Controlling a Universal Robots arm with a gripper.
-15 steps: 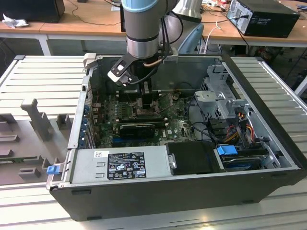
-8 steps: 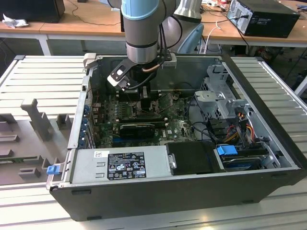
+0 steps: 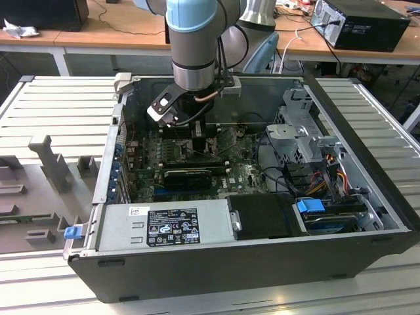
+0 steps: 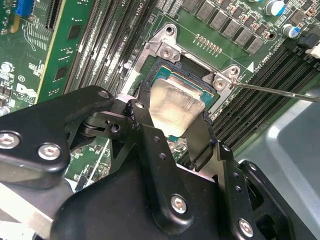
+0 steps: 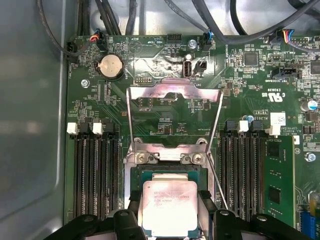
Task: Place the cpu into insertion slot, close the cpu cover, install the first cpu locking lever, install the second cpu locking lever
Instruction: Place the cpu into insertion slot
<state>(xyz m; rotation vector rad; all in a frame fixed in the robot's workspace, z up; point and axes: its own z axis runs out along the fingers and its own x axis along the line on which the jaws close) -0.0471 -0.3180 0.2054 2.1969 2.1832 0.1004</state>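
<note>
End effector (image 4: 171, 122) is clenching the cpu (image 5: 169, 207) by two opposite edges, chip sitting flat right over the insertion slot (image 5: 167, 171); can't tell if it's touching yet. The cpu cover (image 5: 173, 92) is standing flipped open just beside the slot. You're handling a light, stiff, slick-faced chip, prob. fragile underneath, so edges-only grip is looking right; go gentle on squeeze.

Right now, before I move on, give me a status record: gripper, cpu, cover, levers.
gripper: jaws closed on two opposite cpu edges
cpu: over the insertion slot, metal face up; seating unclear
cpu cover: swung open, clear of the slot
locking lever: released, angled out from the slot
</note>
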